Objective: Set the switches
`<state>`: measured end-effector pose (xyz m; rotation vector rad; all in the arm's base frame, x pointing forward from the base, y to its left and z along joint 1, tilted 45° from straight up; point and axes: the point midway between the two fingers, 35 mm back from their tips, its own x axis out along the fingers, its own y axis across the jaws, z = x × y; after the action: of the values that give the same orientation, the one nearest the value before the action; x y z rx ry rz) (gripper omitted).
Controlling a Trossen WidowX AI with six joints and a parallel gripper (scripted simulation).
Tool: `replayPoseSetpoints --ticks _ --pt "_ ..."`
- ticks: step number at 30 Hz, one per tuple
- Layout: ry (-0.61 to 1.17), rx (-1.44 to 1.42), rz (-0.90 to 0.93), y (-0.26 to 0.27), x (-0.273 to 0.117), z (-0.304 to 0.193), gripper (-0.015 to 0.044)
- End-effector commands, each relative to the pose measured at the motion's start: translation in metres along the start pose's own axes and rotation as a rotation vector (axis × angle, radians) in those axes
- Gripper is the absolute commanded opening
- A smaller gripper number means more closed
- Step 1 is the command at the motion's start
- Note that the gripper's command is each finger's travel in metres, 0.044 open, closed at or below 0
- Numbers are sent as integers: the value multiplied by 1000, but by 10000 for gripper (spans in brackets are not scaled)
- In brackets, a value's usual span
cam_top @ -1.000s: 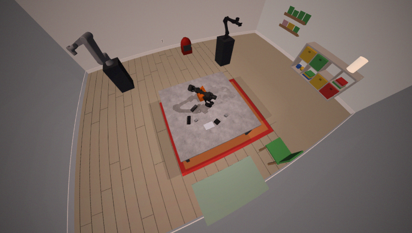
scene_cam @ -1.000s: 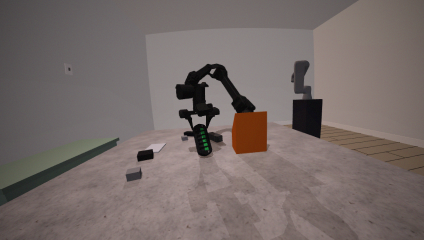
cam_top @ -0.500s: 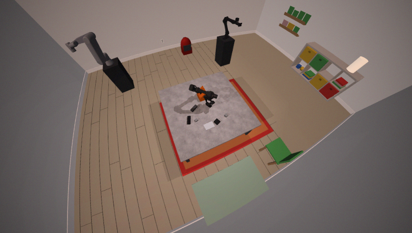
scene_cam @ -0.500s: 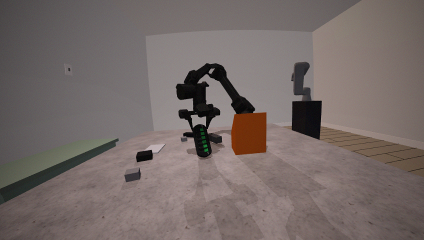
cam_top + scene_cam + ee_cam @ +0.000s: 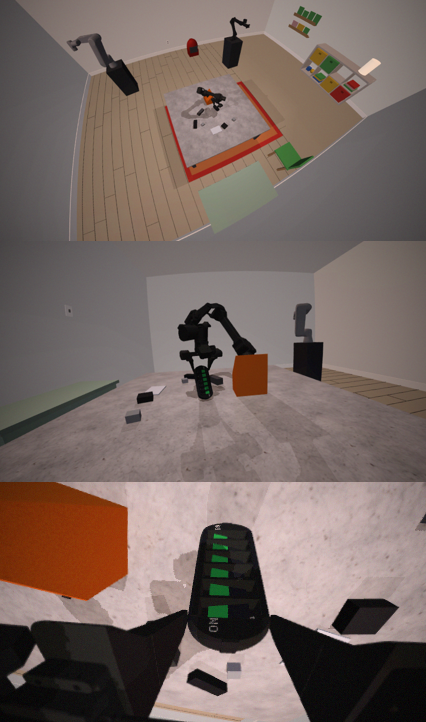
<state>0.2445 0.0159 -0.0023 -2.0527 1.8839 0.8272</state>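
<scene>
The dark grey controller unit [image 5: 203, 386] [image 5: 227, 638] is tilted steeply, its long side near upright and its switch face toward the exterior camera. Its lower end is at or just above the bench; I cannot tell if it touches. My gripper [image 5: 201, 368] [image 5: 228, 617] is shut on the unit, one fingertip on each side near the "1" end. In the wrist view the green ends line the left side and the dark ends the right; exact rocker positions are hard to tell. The underside label is hidden. In the top view the unit is too small and dark to make out.
An orange block [image 5: 208, 101] [image 5: 251, 375] [image 5: 65, 542] stands beside the unit, near the arm's base. A black block [image 5: 224, 125] [image 5: 145, 397] [image 5: 365, 618], a white plate [image 5: 216, 129] [image 5: 155, 389], two dark bars [image 5: 195, 124] [image 5: 200, 112] and small grey blocks [image 5: 233, 119] [image 5: 202, 124] lie around.
</scene>
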Motion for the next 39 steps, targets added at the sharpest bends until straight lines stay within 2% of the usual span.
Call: replayPoseSetpoints --ticks 1,17,39 --pt "1 -1 10 1 0 8 336" --pt "32 -1 10 1 -5 21 336" --pt "-15 -1 10 1 -10 37 337"
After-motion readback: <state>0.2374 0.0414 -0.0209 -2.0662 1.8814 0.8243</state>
